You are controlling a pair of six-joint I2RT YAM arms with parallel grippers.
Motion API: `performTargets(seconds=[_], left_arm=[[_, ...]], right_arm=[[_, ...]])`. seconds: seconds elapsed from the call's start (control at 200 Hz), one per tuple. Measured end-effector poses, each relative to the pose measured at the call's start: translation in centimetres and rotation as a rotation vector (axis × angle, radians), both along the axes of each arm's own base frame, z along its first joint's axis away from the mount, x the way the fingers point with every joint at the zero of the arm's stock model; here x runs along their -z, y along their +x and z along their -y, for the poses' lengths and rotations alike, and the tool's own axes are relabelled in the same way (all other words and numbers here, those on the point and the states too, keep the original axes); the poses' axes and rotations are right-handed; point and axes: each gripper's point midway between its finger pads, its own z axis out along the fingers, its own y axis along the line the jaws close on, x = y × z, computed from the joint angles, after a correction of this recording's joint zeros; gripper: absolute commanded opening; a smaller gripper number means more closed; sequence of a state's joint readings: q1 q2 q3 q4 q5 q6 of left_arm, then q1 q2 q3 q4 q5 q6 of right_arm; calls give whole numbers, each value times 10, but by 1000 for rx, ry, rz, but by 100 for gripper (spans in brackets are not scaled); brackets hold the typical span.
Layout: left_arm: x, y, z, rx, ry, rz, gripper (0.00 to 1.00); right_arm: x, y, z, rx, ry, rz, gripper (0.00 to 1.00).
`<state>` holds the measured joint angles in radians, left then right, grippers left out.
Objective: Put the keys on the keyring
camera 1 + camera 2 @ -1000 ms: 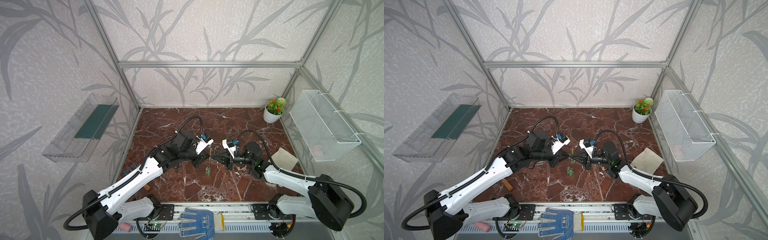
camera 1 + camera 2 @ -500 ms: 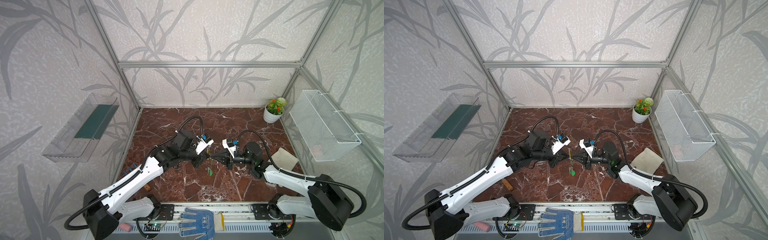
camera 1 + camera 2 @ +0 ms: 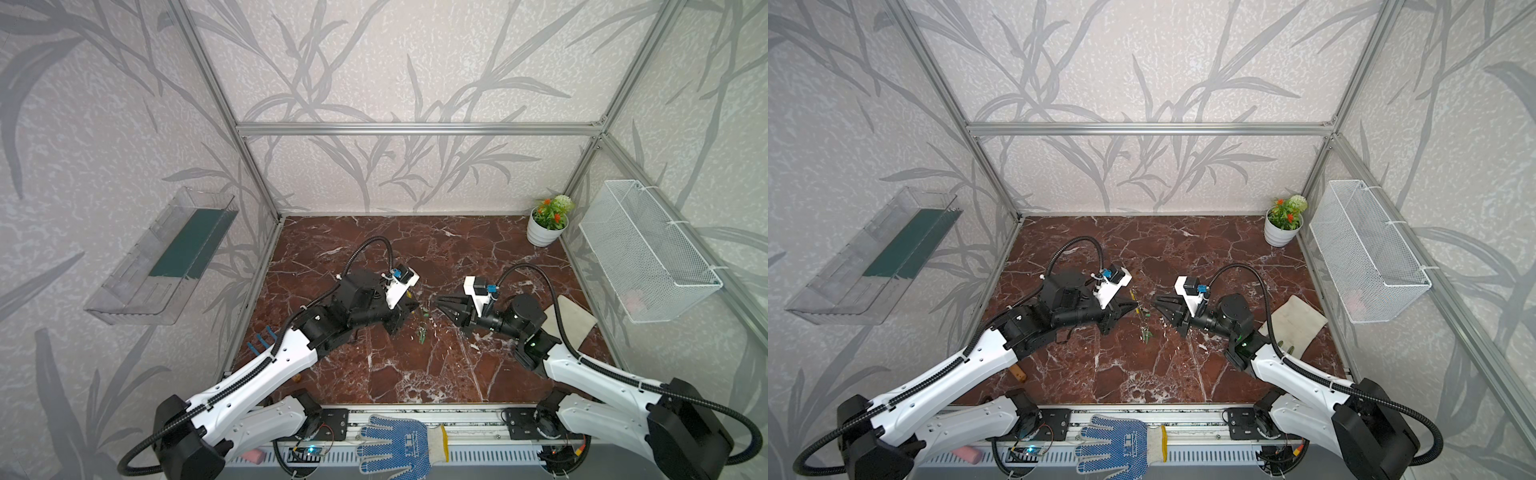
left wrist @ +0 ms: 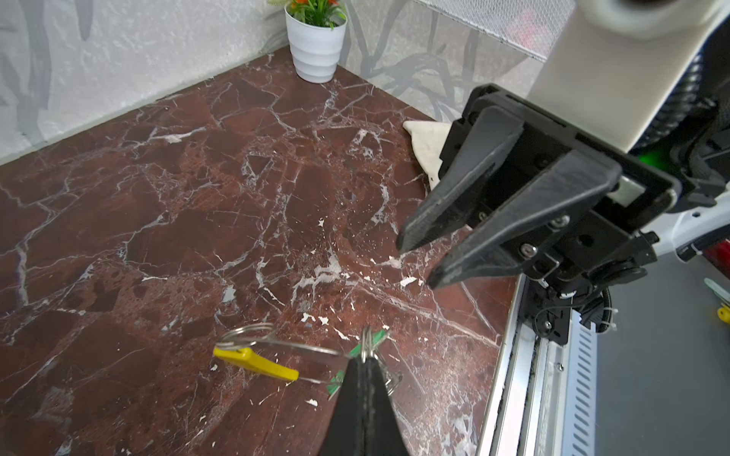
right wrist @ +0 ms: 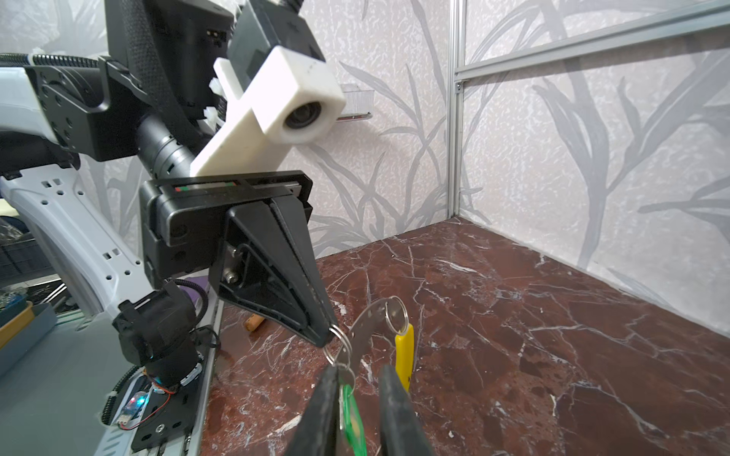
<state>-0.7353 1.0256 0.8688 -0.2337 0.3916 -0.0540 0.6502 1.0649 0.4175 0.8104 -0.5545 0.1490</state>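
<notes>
White-shelled arms (image 3: 270,365), black joints (image 3: 357,291), ribbed black cables (image 3: 376,239)

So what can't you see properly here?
The keys: too small to count in both top views; the left gripper partly covers them in the left wrist view.
Green key: cut off by the right wrist view's edge.
Pink thing in the wire basket: blurred behind mesh.

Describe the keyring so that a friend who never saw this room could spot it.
Find the red marble table and look above its middle. There the left gripper pinches the keyring, a thin grey metal band. Nothing else nearby has its bright yellow sleeve or green keys dangling from it.
</notes>
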Motion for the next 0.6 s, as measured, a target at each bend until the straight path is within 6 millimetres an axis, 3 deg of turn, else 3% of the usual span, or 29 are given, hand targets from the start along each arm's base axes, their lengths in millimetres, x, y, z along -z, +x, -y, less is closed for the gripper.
performTargets(seconds=[0.375,0.6], left_arm=[[-33,7,4,-46,-184,76,0],[-42,6,7,-37,-227,79,0]], right_arm=[[4,-1,-5,-32,6,-13,32],[8,0,-7,-43,4,-22,32]])
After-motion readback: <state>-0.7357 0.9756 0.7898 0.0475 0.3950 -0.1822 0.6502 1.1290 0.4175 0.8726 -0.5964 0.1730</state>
